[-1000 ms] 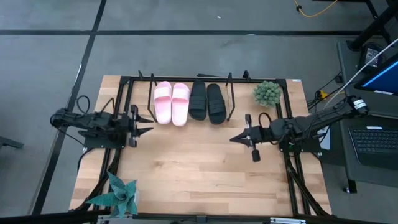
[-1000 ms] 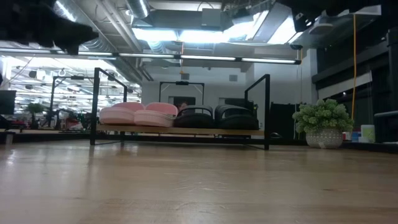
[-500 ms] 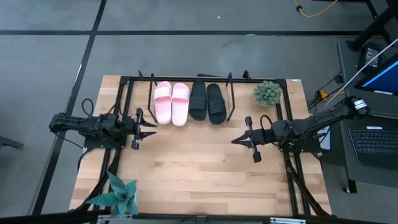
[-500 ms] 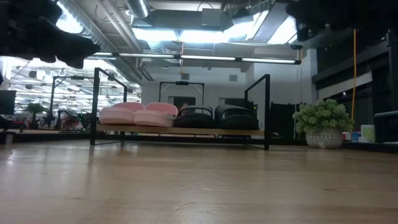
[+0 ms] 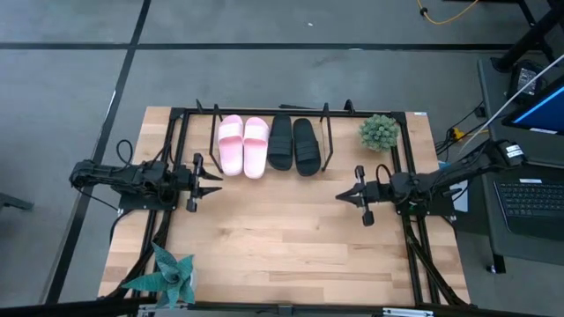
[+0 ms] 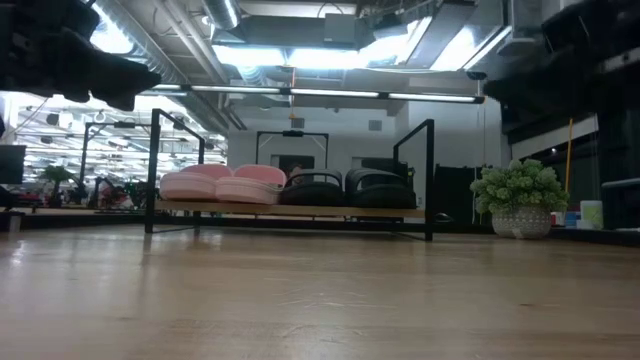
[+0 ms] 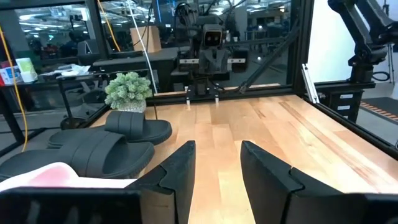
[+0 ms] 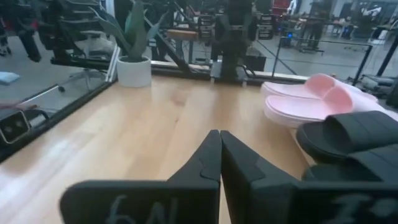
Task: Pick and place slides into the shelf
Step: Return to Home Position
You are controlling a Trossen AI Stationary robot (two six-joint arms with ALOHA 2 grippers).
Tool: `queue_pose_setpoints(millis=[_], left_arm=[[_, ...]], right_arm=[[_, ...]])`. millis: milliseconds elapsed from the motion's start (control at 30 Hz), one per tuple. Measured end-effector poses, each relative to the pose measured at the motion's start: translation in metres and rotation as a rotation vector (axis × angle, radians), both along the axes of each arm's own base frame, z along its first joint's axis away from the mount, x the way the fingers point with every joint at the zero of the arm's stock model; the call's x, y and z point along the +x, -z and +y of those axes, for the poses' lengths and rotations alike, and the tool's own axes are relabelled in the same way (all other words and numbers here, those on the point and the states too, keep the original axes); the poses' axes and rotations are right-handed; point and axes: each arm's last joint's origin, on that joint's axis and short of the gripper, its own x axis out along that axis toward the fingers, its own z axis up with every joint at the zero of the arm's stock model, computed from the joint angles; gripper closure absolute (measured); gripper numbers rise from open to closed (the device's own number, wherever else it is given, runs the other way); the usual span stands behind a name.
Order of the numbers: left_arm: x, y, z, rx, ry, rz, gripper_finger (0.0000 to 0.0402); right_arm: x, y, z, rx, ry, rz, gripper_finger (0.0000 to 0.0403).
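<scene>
Right gripper point(image 5: 339, 197) has drawn back toward its table edge, fingers pressed together, holding nothing.
Pink slides point(image 5: 231, 145) and black slides point(image 5: 306, 147) fill the shelf point(image 6: 290, 211); left gripper point(image 5: 214, 180) spread, empty; seemingly only homing remains.

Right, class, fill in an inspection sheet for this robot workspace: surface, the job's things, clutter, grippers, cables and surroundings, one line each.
Surface: wooden table, bare in the middle.
Job's things: two pink slides and two black slides side by side on the shelf, pink towards the left arm.
Clutter: round green plant beside the shelf; spiky plant at the table corner on the left arm's side, far from the shelf.
Grippers: left gripper open, empty, near the pink slides; right gripper shut, empty, over the table's right side.
Cables: cable loops on the arms; yellow cable on the floor.
Surroundings: laptop beside the table; grey floor.
</scene>
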Motion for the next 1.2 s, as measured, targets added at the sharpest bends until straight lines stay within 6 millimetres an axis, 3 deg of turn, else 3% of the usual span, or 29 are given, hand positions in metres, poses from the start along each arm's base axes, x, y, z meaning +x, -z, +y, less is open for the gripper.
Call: queue_pose_setpoints(millis=[267, 700, 1033, 1200], left_arm=[[0.0, 0.0, 0.0, 0.0, 0.0, 0.0, 0.0281], [0.0, 0.0, 0.0, -0.001, -0.001, 0.0, 0.0281], [0.0, 0.0, 0.0, -0.001, -0.001, 0.0, 0.0281], [0.0, 0.0, 0.0, -0.002, -0.001, 0.0, 0.0281]], right_arm=[[-0.006, 0.015, -0.006, -0.057, 0.029, 0.051, 0.0397], [-0.006, 0.016, -0.006, 0.123, 0.045, 0.069, 0.0397], [-0.006, 0.015, -0.006, 0.048, 0.037, 0.057, 0.0397], [-0.011, 0.003, -0.008, 0.072, 0.023, -0.035, 0.0397]])
